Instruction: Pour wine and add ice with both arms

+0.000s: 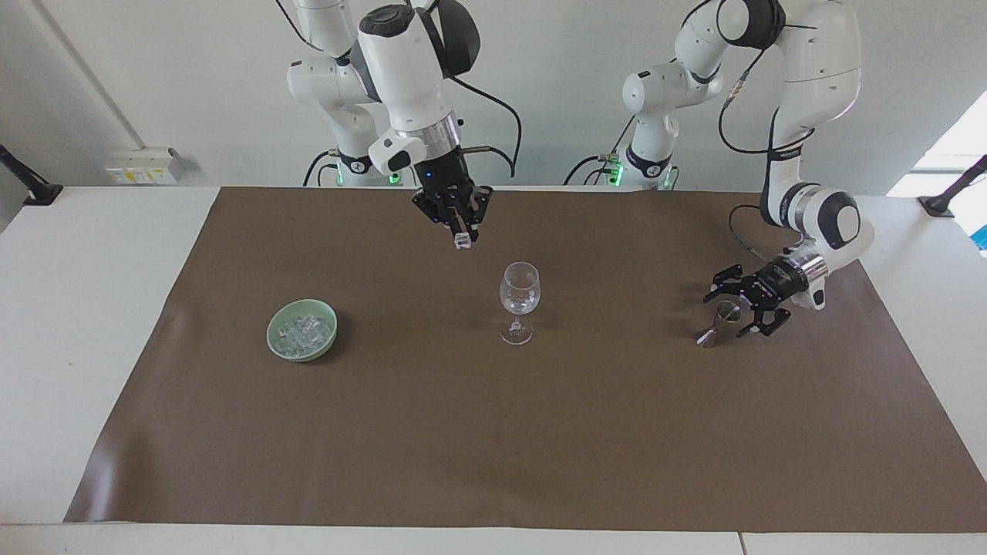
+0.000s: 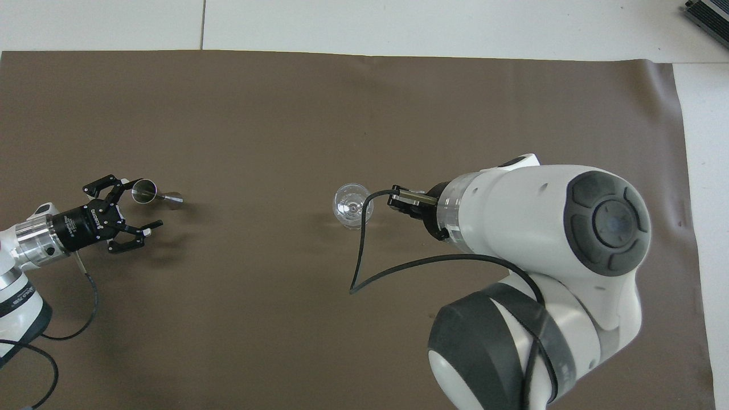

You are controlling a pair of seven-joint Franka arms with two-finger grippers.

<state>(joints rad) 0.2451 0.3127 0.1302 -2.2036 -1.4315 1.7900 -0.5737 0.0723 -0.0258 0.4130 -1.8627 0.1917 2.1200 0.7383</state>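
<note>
The right gripper [image 1: 463,233] hangs in the air over the brown mat [image 1: 493,432], its fingertips pinched on a single clear ice cube [image 1: 463,242] that shows just below them in the facing view. It points down and sits up over the stretch of mat beside the wine glass [image 1: 519,301], a little toward the right arm's end; in the overhead view the big white wrist of the right arm [image 2: 529,222] hides the cube, and only the gripper's black body peeks out beside the glass's rim. The wine glass stands upright at the middle of the mat, clear and with no visible liquid in it (some pale glints low in the bowl cannot be made out). Toward the right arm's end of the table sits a pale green bowl [image 1: 302,330] holding the ice [image 1: 303,331], a heap of small glassy cubes. At the left arm's end, the left gripper [image 1: 742,302] is low over the mat with its fingers spread wide apart, holding nothing; a small metal jigger [image 1: 719,322] stands on the mat just beside its fingertips, its rim meeting one of them in the overhead view. The left arm [image 1: 810,100] arcs down to it from its base.
</note>
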